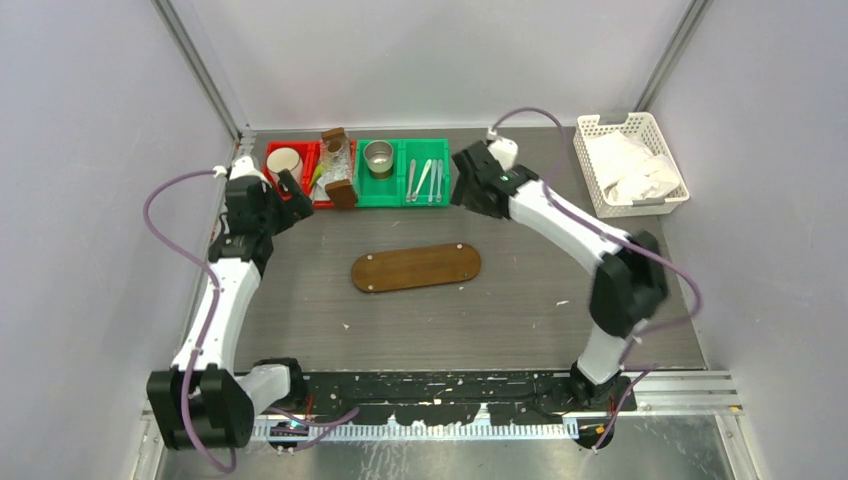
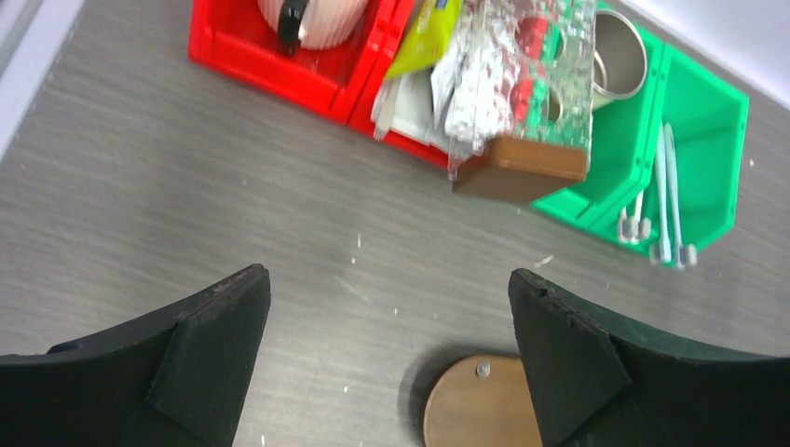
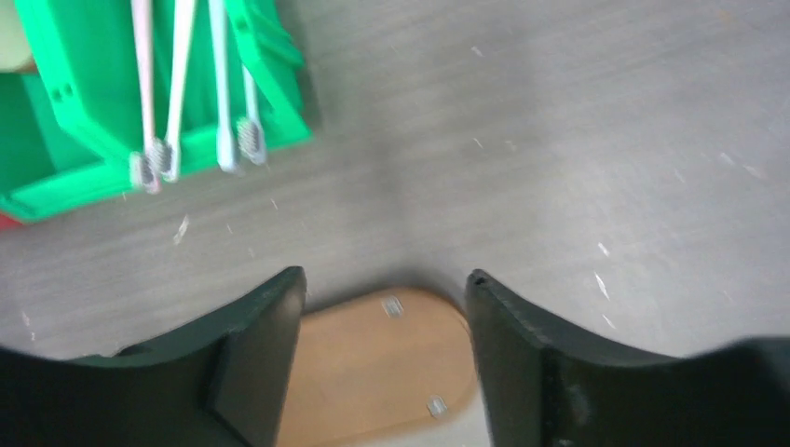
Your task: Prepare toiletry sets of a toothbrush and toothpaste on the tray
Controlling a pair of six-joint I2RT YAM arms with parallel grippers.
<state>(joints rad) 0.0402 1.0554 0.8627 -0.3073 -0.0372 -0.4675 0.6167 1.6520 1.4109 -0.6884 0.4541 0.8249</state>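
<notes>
Just starting: nothing set on the tray [image 1: 415, 268] yet. Hovers the left gripper [image 2: 387, 279], wide apart and empty, by the far red bin [image 2: 214, 42] with the tubes [image 2: 424, 33]. Holds the right gripper [image 3: 384, 276], apart and empty, just right of the far green bin [image 2: 717, 112] with the toothbrushes [image 1: 425, 181]. Must next dip in and pinch one thin toothbrush.

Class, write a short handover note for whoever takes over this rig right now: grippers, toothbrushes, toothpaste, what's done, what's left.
Left gripper: open, empty, above the table near the red bin.
Right gripper: open, empty, near the green bin.
Toothbrushes lie in the green bin; toothpaste tubes in the red bin.
Done: nothing on the wooden tray yet.
Left: every set.
</notes>
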